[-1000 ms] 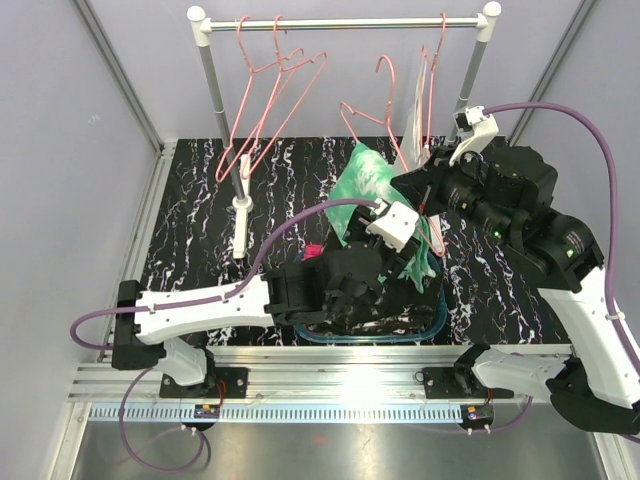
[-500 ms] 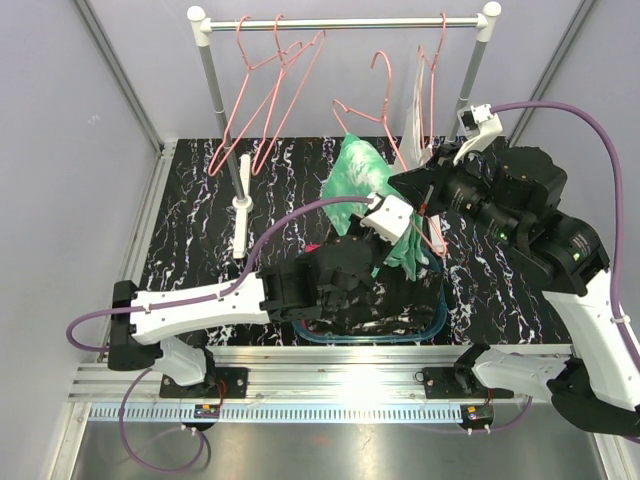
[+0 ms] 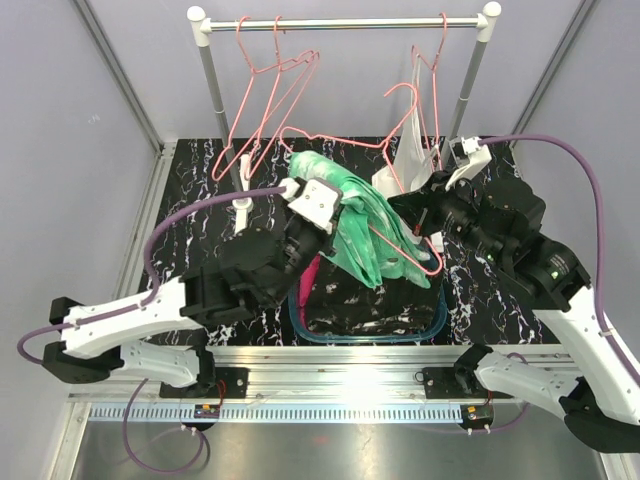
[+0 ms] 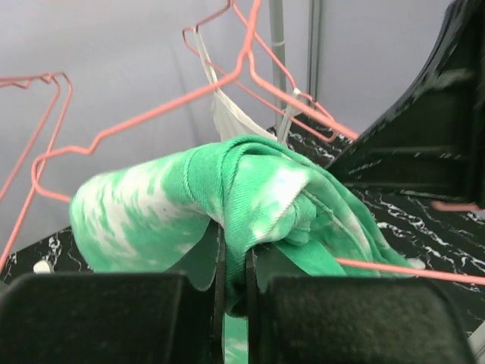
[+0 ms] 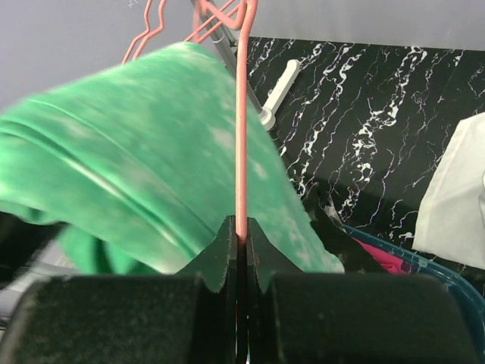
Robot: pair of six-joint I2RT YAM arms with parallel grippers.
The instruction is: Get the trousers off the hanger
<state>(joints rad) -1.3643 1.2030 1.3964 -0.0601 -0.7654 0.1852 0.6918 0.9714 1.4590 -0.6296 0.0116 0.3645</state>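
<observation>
Stripping step, I judge: left gripper (image 4: 233, 262) pinches green tie-dye trousers (image 4: 151, 205) bunched just ahead; right gripper (image 5: 238, 236) clamps pink hanger (image 5: 242, 114) wire; next, draw the fabric clear of it.

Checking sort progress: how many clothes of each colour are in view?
green tie-dye trousers: 1
magenta trousers: 1
black splashed trousers: 1
white garment: 1
Total: 4

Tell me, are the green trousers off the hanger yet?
Not yet. The green tie-dye trousers drape over the wire of the pink hanger.
</observation>
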